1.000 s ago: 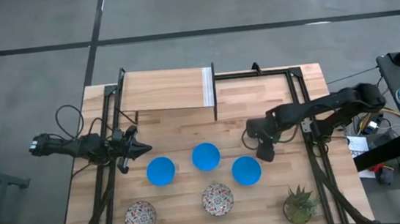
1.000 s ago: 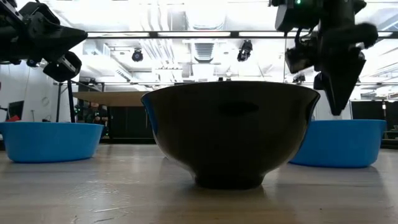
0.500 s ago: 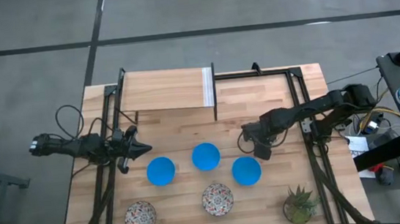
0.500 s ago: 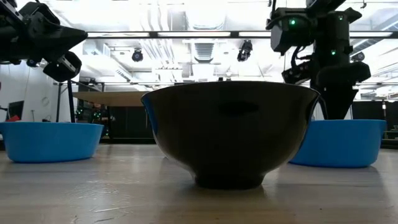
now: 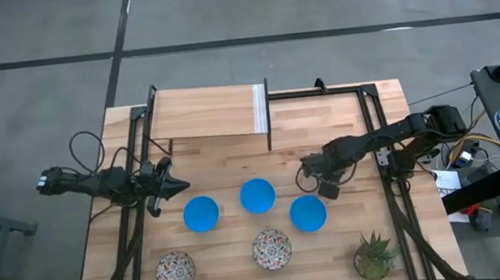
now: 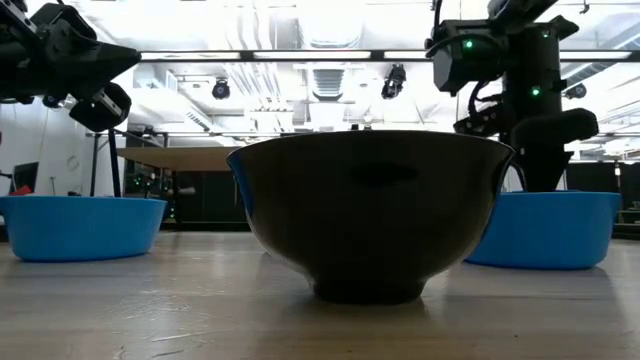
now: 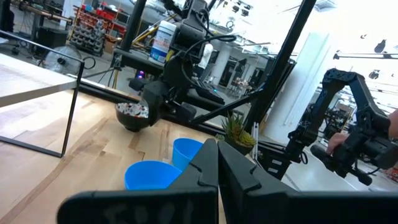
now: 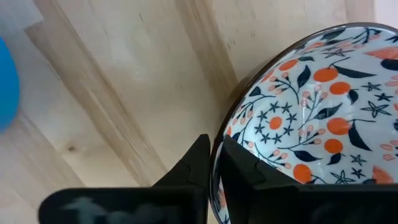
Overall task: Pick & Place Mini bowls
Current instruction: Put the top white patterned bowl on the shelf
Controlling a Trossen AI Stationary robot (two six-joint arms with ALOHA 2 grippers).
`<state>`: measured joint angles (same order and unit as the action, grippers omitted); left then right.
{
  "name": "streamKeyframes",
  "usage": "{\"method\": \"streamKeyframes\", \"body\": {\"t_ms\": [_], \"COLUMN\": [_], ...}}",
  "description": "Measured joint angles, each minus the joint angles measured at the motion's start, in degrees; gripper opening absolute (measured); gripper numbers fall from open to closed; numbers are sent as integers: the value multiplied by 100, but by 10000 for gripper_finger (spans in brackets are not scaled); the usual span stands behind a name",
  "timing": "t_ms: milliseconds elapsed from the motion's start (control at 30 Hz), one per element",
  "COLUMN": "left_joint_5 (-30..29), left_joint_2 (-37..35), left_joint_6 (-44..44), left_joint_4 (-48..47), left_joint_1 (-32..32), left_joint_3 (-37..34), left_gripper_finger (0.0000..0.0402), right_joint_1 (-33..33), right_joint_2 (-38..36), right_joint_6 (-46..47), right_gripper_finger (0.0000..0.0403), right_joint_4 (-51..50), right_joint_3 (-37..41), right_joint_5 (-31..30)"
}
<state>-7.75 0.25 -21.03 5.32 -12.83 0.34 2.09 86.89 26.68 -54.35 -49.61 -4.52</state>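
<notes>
Three blue mini bowls (image 5: 201, 213), (image 5: 256, 195), (image 5: 308, 213) stand in a row mid-table. Two patterned ones (image 5: 175, 270), (image 5: 271, 248) stand nearer the front edge. Another patterned bowl (image 8: 311, 118) stands on the wood behind the right-hand blue bowl, with my right gripper (image 5: 312, 177) shut on it; my arm mostly hides it in the high view. In the left wrist view this bowl (image 7: 132, 116) rests on its base. My left gripper (image 5: 181, 185) hovers shut at the table's left, above the wood. My right gripper holds the patterned bowl by its rim (image 8: 219, 144). One finger (image 8: 245, 171) is inside the bowl and the other finger (image 8: 189, 165) is outside, with the wall pinched between them. The fingers come from above, pointing down. The bowl stands upright on the table.
A potted plant (image 5: 374, 255) stands at the front right corner. A raised wooden board (image 5: 208, 113) on a dark frame (image 5: 268, 115) stands at the back. Bare wood lies between the board and the row of blue bowls.
My right gripper has moved a little toward the table's left edge and come down behind the right-hand blue bowl, onto the patterned bowl. The bowls have stayed where they were.
</notes>
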Motion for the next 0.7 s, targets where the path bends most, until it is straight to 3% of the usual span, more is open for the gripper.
{"method": "streamKeyframes", "body": {"t_ms": [400,700], "left_joint_5": [0,0], "left_joint_2": [0,0], "left_joint_6": [2,0], "left_joint_4": [0,0], "left_joint_1": [1,0], "left_joint_3": [0,0], "left_gripper_finger": [0,0], "right_joint_1": [-4,17], "right_joint_2": [-41,-17], "right_joint_6": [-122,-442], "right_gripper_finger": [12,12], "right_joint_4": [-551,-837], "right_joint_3": [-984,-2301], "right_joint_5": [22,-141]}}
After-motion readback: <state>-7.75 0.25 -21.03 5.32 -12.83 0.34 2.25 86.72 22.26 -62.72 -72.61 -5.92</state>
